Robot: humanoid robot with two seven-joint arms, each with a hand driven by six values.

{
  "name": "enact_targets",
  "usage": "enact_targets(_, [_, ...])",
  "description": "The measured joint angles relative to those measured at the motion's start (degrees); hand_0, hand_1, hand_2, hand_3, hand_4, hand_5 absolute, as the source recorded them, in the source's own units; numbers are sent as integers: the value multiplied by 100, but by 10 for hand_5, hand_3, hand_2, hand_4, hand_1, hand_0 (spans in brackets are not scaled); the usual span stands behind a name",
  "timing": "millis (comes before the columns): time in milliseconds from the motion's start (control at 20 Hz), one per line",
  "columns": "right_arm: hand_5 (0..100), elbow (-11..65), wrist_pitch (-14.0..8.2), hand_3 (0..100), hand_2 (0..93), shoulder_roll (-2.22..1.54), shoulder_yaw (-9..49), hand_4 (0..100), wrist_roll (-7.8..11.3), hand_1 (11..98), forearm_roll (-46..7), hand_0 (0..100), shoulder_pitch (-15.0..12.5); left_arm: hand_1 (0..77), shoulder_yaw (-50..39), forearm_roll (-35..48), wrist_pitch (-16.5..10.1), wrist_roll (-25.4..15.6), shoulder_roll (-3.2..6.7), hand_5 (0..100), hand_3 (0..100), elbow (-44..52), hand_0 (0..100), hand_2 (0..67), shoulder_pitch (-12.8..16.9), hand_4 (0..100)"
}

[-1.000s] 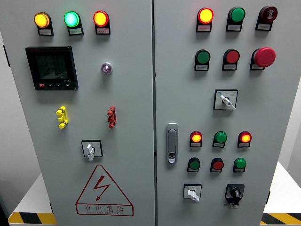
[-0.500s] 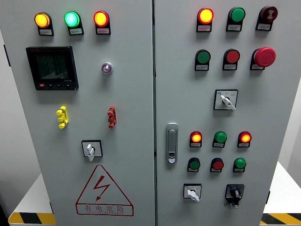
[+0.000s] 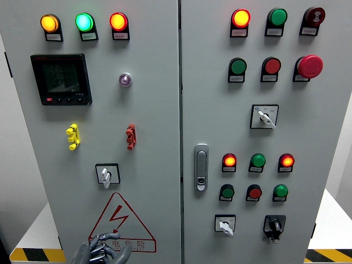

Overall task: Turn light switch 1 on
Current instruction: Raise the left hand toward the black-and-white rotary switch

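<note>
Our left hand (image 3: pixel 102 250) shows at the bottom edge in front of the grey cabinet (image 3: pixel 154 110), under the warning triangle (image 3: pixel 121 223).

We see the hand's grey fingers (image 3: pixel 113 254) loosely curled and holding nothing, their tips over the lower edge of the triangle's label. Which control counts as switch 1 we cannot tell; the nearest one is the white rotary switch (image 3: pixel 106 174) on the left door, above the triangle and well apart from our hand. Higher on that door sit a yellow lever (image 3: pixel 72 136), a red lever (image 3: pixel 130 136), a black display (image 3: pixel 61 79), and three lit lamps, orange (image 3: pixel 49 23), green (image 3: pixel 83 22) and red (image 3: pixel 117 21). On the right door, beside the door handle (image 3: pixel 201 167), we see more lamps and buttons, including a red mushroom button (image 3: pixel 309 66).
</note>
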Motion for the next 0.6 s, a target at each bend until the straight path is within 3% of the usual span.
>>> enact_targets(600, [105, 0, 0, 196, 0, 2, 0, 193, 0, 197, 0, 0, 1, 594, -265, -447, 166, 154, -42, 969, 948, -52, 0, 366, -679, 1000])
